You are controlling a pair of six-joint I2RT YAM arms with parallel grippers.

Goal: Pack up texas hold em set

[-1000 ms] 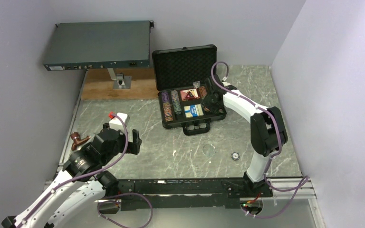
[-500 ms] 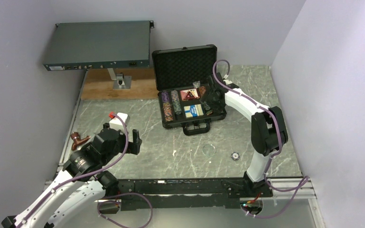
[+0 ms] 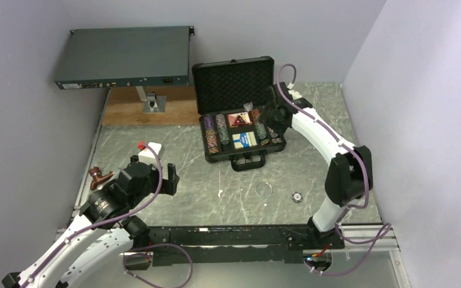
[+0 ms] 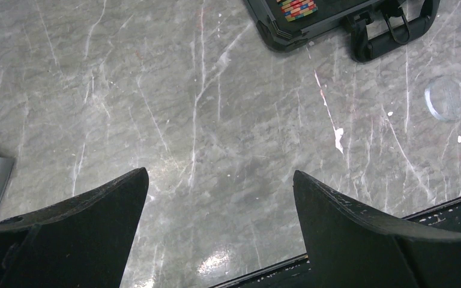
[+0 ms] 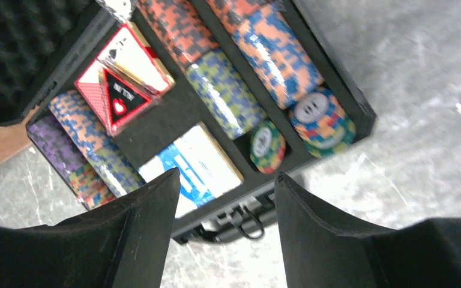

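The black briefcase (image 3: 240,129) lies open mid-table, its foam-lined lid (image 3: 233,84) standing up. In the right wrist view it holds striped chip rows (image 5: 225,90), a red triangle (image 5: 118,97) on a card deck, and a blue card deck (image 5: 195,165). My right gripper (image 3: 270,122) hovers over the case's right end, open and empty (image 5: 228,177). A loose chip (image 3: 298,196) and a clear disc (image 3: 264,189) lie on the table in front of the case. My left gripper (image 3: 171,178) is open and empty (image 4: 221,180) over bare table at the near left.
A large flat grey electronics box (image 3: 126,57) stands on a stand over a wooden board (image 3: 150,108) at the back left. A white block with a red tip (image 3: 150,150) and a brown object (image 3: 99,175) lie by the left arm. Walls close both sides.
My right arm has risen, lifting its gripper off the chip rows at the case's right end. The left arm has not moved.
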